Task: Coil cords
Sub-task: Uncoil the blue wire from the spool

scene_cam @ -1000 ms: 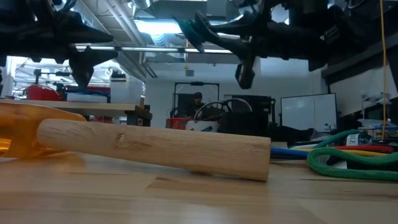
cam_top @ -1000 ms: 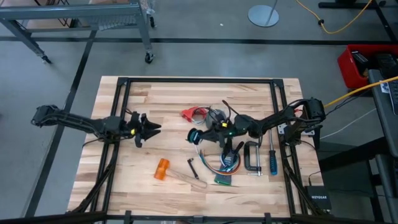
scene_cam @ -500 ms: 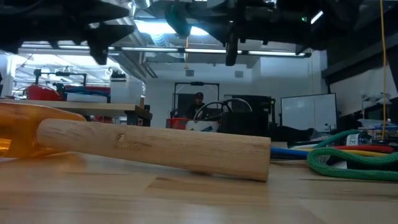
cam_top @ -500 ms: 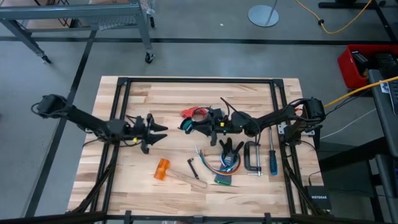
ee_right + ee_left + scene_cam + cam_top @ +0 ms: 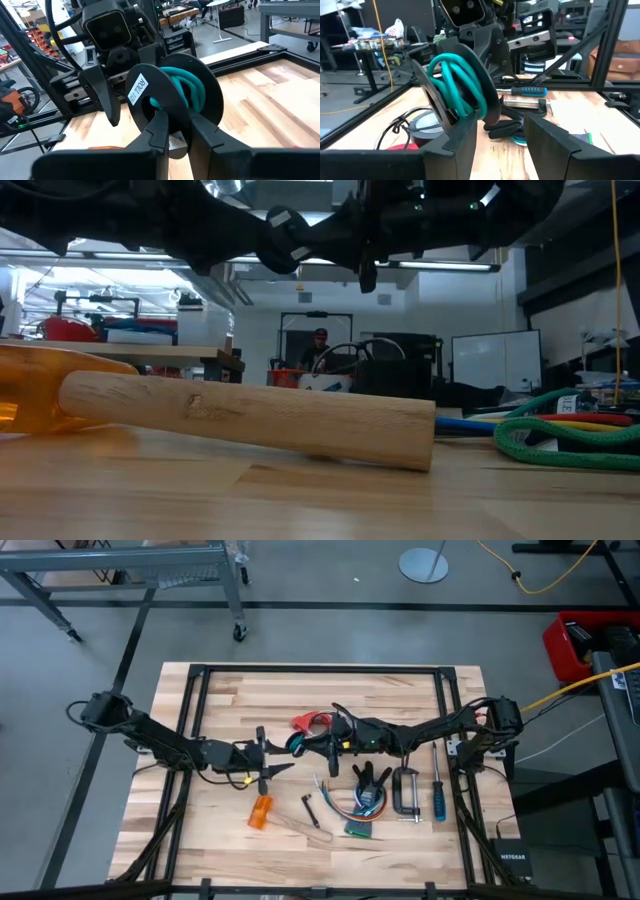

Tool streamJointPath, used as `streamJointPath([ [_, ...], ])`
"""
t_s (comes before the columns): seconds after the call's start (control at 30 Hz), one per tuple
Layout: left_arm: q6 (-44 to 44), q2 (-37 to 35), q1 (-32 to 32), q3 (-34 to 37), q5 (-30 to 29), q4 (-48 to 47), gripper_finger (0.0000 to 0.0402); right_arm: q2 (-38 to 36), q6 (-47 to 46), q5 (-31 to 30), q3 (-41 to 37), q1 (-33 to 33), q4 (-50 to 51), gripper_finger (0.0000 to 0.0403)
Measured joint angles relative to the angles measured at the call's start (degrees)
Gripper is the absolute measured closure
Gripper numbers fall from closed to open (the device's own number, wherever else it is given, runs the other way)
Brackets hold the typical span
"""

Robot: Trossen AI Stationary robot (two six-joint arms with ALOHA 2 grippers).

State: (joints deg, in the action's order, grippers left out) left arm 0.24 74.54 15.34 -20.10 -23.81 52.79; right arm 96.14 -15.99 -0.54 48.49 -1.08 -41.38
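Note:
My right gripper (image 5: 310, 743) is shut on a black spool (image 5: 462, 85) wound with teal cord and holds it above the table's middle. My left gripper (image 5: 268, 753) points level at the spool from the table's left. It is open, and its fingers (image 5: 462, 142) stand just short of the spool's lower edge. A thin dark cord with a red piece (image 5: 312, 722) lies on the table beyond the spool, next to a grey tape roll (image 5: 422, 122). My right gripper pinches the rim of the spool's labelled flange (image 5: 172, 117) between its two fingers. The fingers come about level from the table's right side. The spool is lifted clear of the table, with its flanges standing on edge.
A mallet (image 5: 262, 812) with an orange head and wooden handle lies near the front, filling the low view. A bundle of coloured cords (image 5: 362, 808), a C-clamp (image 5: 405, 790) and a blue screwdriver (image 5: 438, 785) lie at the right. Black frame rails (image 5: 195, 710) border the table.
My left gripper has travelled toward the table's right, up to the spool, rolling as it went and staying open. My right gripper has carried the spool a little up and toward the far left, rolling so that the spool turned with it.

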Motion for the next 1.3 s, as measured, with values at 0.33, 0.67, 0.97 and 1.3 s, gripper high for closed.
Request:
streamJointPath([
  [0.33, -1.0, -0.4, 0.7, 0.0, -1.4, 0.0, 0.0247, -0.7, 2.2, 1.2, 0.0, 0.4, 4.6, 0.0359],
  [0.67, -1.1, -0.7, 1.8, -0.7, -1.4, 0.8, 0.0247, -9.9, 6.9, -0.2, 0.0, 0.7, 14.7, 0.0359],
  [0.97, 3.7, -0.7, -0.4, -5.5, -1.4, 0.8, 0.0247, -22.9, 10.4, -7.0, 0.0, 0.7, 28.2, 0.0359],
  [1.3, 6.5, -0.7, -2.4, -12.1, -1.3, 0.8, 0.0247, -29.3, 10.8, -7.0, 0.0, 0.7, 33.7, 0.0359],
])
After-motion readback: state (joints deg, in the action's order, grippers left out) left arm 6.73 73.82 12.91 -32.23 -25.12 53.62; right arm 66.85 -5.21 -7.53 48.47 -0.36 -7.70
